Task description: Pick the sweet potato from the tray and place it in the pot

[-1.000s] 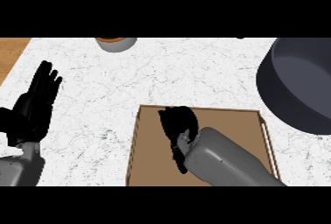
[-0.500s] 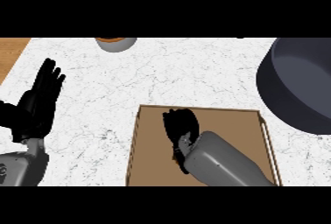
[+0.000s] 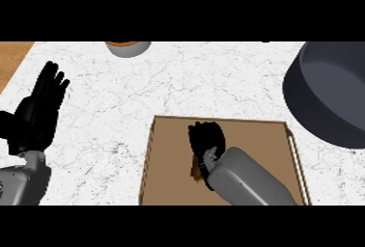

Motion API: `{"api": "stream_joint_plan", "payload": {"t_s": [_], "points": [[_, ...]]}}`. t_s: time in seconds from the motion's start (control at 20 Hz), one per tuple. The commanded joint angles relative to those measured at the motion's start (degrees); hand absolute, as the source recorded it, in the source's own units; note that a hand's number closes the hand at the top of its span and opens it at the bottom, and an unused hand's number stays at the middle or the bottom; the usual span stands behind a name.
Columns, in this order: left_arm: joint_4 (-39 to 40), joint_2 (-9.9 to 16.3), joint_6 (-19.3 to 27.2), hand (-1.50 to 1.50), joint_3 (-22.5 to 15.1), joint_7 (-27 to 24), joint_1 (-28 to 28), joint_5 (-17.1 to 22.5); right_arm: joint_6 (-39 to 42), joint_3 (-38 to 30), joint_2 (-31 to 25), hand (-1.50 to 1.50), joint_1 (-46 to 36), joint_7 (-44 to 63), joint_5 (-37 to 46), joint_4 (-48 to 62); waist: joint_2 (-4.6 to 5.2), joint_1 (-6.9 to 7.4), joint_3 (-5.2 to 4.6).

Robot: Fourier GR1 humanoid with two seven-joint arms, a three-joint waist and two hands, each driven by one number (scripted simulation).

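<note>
The right hand (image 3: pixel 206 142) is down on the brown tray (image 3: pixel 267 140), its dark fingers curled over the sweet potato (image 3: pixel 195 170), which is almost wholly hidden beneath them; only an orange-brown sliver shows along the hand's seven o'clock edge. From that sliver I'd judge the potato's long axis runs roughly twelve to six, in line with the fingers, so the hand seems to be lying along it and not across it, though too little shows to be sure. The potato has not left the tray. The pot (image 3: pixel 331 96), a big dark grey vessel cut off by the view's right edge, lies toward two o'clock from the hand, well apart and past the tray's rim, so the coming move would be a lift and a carry up and right. The right hand is plainly the nearer one. The left hand (image 3: pixel 35 118) rests open at nine o'clock, fingers straight and pointing up. A small grey bowl (image 3: pixel 128 47) sits at the top edge. No labels or writing are visible anywhere.
</note>
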Motion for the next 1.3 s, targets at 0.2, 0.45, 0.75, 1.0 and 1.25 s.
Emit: {"api": "stream_joint_plan", "payload": {"t_s": [0.2, 0.45, 0.75, 1.0, 1.25], "points": [[0.1, -0.5, -1.5, 0.00, 1.3, 2.0, -1.1, -0.4, 2.7, 3.3, 0.3, 1.50, 2.0, -7.5, 5.7, 0.6, 0.02, -0.05, 0.01], [2.1, -2.2, -2.6, 0.00, 1.5, -1.6, 1.3, -1.5, 5.2, 0.7, -1.5, 1.50, 2.6, -11.4, 7.4, -0.4, 0.01, -0.03, 0.00], [-2.9, -1.7, -2.1, 0.00, 2.0, 1.5, 2.5, -1.9, -5.3, 0.1, -2.8, 1.50, 8.9, -16.5, 10.3, -6.0, -0.12, -0.20, 0.04], [0.8, -1.1, -1.7, 0.00, 4.3, -0.2, 0.7, -1.6, -13.0, -4.8, -3.0, 1.50, 16.9, -18.2, 5.9, -23.1, -0.45, -2.55, 0.03], [-1.1, -3.7, -1.1, 0.00, 2.0, 0.5, 1.8, -2.4, -18.0, -4.6, -7.8, 1.50, 27.0, -19.1, 8.1, -35.5, -0.27, -1.28, 0.02]]}}
